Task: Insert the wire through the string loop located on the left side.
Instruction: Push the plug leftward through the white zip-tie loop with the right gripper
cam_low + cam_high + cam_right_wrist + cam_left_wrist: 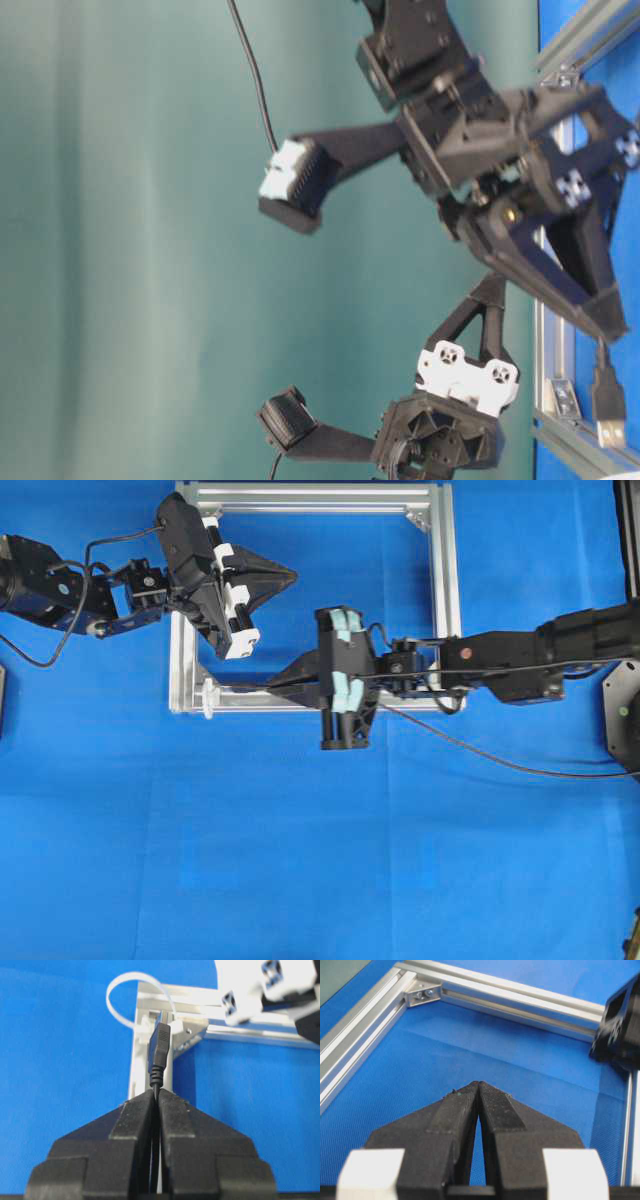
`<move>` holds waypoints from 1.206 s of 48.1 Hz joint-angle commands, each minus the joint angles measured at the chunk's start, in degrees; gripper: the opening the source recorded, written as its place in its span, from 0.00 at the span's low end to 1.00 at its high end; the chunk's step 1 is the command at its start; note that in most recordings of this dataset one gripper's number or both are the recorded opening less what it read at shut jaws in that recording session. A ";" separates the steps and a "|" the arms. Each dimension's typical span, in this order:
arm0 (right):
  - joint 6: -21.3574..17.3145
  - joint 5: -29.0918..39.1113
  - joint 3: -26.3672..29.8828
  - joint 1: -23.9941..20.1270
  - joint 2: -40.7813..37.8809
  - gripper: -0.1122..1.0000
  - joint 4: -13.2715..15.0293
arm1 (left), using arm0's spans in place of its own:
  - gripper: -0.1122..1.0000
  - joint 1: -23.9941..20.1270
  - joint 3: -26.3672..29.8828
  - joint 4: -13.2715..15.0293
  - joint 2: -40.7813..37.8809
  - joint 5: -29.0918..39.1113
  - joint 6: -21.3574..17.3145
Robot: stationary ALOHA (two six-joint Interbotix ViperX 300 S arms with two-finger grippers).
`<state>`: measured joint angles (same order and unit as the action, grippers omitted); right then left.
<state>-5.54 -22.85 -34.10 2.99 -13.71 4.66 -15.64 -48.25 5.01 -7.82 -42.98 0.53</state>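
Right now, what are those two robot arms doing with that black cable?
The right gripper is shut on the wire, just behind its plug. It points the plug at the string loop, a white ring at the corner of the silver frame. The plug is close to the loop, but whether its tip has entered cannot be told. The left gripper is shut on nothing and hangs over the blue cloth inside the frame.

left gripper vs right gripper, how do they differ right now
The right gripper is shut on the wire, its plug pointing at the string loop; the left gripper is shut on nothing. In the overhead view the right gripper sits over the frame's near bar, while the left gripper hangs inside the frame. Both have black fingers pressed together.
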 commanded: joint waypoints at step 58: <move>0.09 -0.09 3.78 -0.26 -1.41 0.10 0.44 | 0.10 0.00 0.70 -0.09 1.85 -0.35 0.00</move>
<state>-5.54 -22.76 -31.11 2.81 -16.17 5.01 -15.64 -48.25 5.10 -7.82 -42.98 0.53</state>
